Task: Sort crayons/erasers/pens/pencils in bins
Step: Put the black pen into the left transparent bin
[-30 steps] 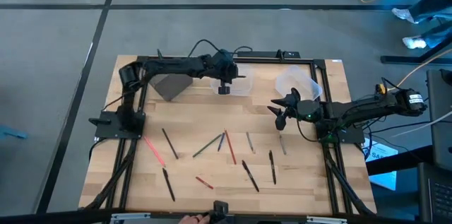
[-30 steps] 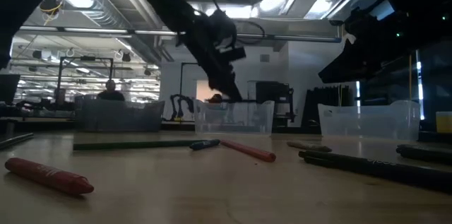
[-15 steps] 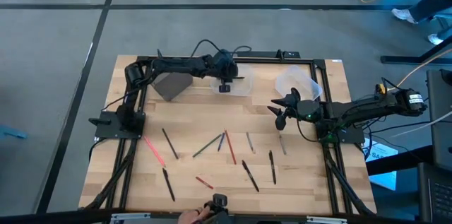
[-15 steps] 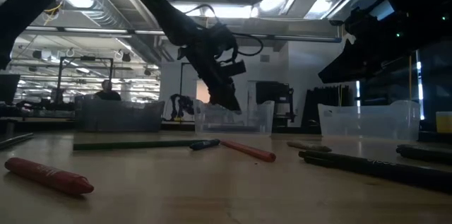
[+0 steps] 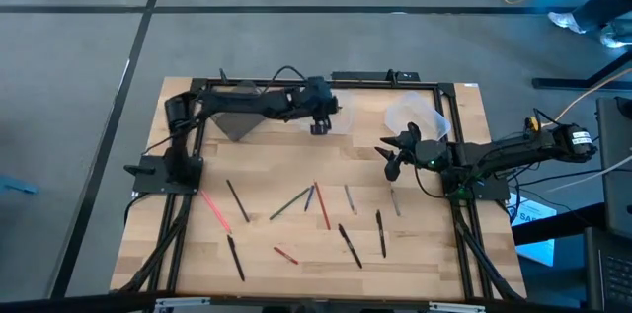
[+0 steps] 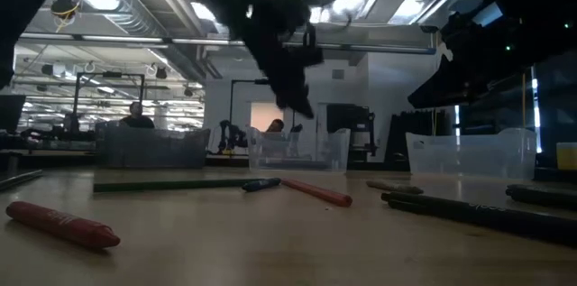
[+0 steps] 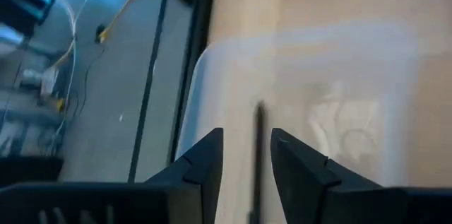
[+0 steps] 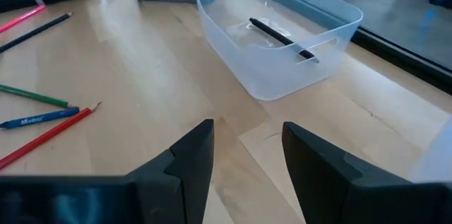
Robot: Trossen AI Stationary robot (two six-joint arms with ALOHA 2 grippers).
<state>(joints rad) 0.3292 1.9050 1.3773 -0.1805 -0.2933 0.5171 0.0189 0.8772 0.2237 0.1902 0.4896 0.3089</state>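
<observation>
My left gripper (image 5: 318,126) hangs open above the clear squarish tub (image 5: 336,116) at the far middle of the table. A black stick (image 7: 258,139) lies on that tub's floor, straight beyond the fingers and apart from them; the right wrist view shows this black stick (image 8: 279,34) too. My right gripper (image 5: 391,162) waits open at the right, near the clear rounded tub (image 5: 415,114). A grey box (image 5: 237,117) stands left of the squarish tub. Several sticks lie flat on the table, among them a pink one (image 5: 215,209), a green one (image 5: 289,204) and a red one (image 5: 322,206).
Black sticks (image 5: 349,246) (image 5: 235,257) and a short red one (image 5: 286,254) lie toward the near edge. A black frame (image 5: 449,96) runs around the table's back and sides. Bare wood (image 5: 296,160) lies between the tubs and the sticks.
My left gripper has dipped toward the clear squarish tub and then risen well above its rim, as the low view shows. My right arm has kept still.
</observation>
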